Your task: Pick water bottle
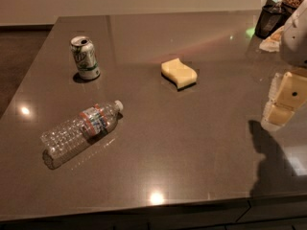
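The water bottle [80, 130] lies on its side on the grey table [192, 147], at the front left. It is clear ribbed plastic with a red-and-blue label band, and its white cap points to the upper right. My gripper [284, 102] hangs above the table at the far right edge of the view, far from the bottle, with nothing seen in it. Its shadow falls on the table below it.
A green-and-white soda can [85, 58] stands upright behind the bottle at the back left. A yellow sponge [179, 73] lies near the table's middle back. Dark containers [271, 18] stand at the back right corner. The table's front edge runs along the bottom.
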